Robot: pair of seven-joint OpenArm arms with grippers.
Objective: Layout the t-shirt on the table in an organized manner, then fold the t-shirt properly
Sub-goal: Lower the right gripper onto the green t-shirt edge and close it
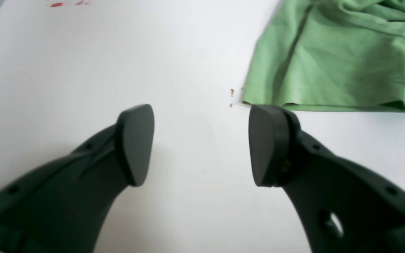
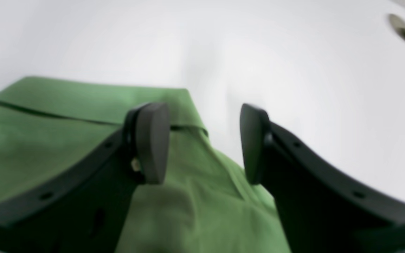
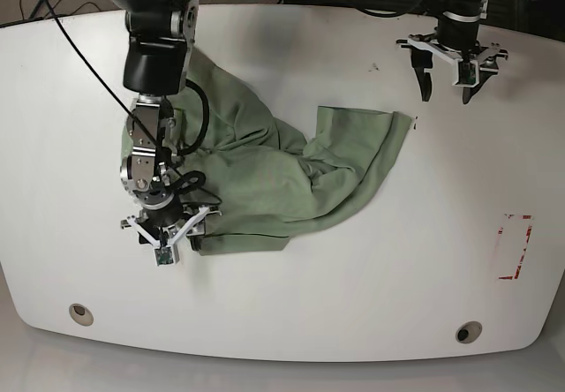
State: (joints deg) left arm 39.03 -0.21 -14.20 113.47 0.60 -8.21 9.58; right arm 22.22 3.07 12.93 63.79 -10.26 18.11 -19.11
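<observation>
Shirt (image 3: 282, 176) lying rumpled on table (image 3: 371, 286), left of centre in base view. Left gripper (image 1: 201, 144) spread wide over bare tabletop, beside the hem, holding nothing. Right gripper (image 2: 204, 144) parted above shirt's corner, gripping nothing. 2 grommet holes (image 3: 80, 312) near front edge.

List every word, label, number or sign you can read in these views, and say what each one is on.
None: no readable text in any view.
The t-shirt is plain green, no print.
The table bears only a red-marked rectangle, an outline without letters.
The left gripper and right gripper are plain black, no markings visible.
</observation>
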